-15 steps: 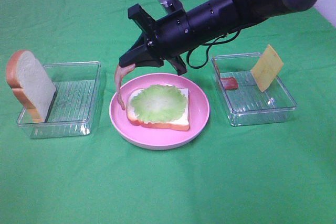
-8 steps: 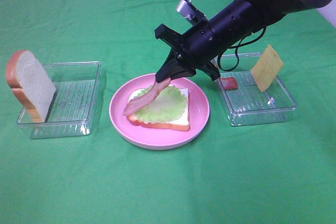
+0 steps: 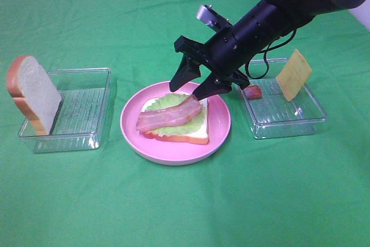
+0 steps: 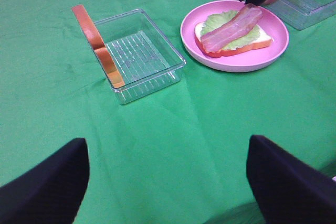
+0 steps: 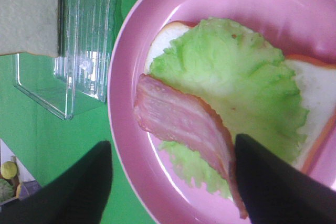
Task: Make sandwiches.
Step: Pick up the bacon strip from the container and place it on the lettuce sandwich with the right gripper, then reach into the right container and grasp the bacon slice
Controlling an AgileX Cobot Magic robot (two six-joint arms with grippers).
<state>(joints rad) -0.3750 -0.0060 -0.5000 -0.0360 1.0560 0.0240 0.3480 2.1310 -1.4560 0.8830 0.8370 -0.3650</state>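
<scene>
- Right gripper (image 3: 186, 89): hangs over the far right part of the pink plate (image 3: 173, 157), fingers spread wide and pointing down at the sandwich.
- Right wrist view: both dark fingers (image 5: 273, 187) stand well apart, with the bacon strip (image 3: 167, 117) running between them. One end of the strip reaches the edge of one finger; I cannot tell whether they touch.
- Sandwich (image 3: 173, 124): open-faced, in the middle of the pink plate. A bread slice (image 3: 199, 136) lies flat at the bottom, the lettuce (image 3: 192, 124) covers it, and the bacon strip lies on top.
- The bacon strip lies diagonally across the lettuce. Its near left end overhangs the bread edge toward the plate rim.
- Second bread slice (image 3: 32, 93): stands on edge, tilted, at the left end of the left clear tray (image 3: 87, 137).
- Right clear tray (image 3: 289, 124): just right of the plate. A cheese square (image 3: 293, 74) leans on its far right wall. A second bacon piece (image 3: 252, 91) lies at its far left corner, partly hidden by the arm.
- Left gripper (image 4: 167, 145): seen in the left wrist view only. Its fingers are spread wide with nothing between them, above the green cloth (image 3: 185, 206) and well apart from the plate and trays.
</scene>
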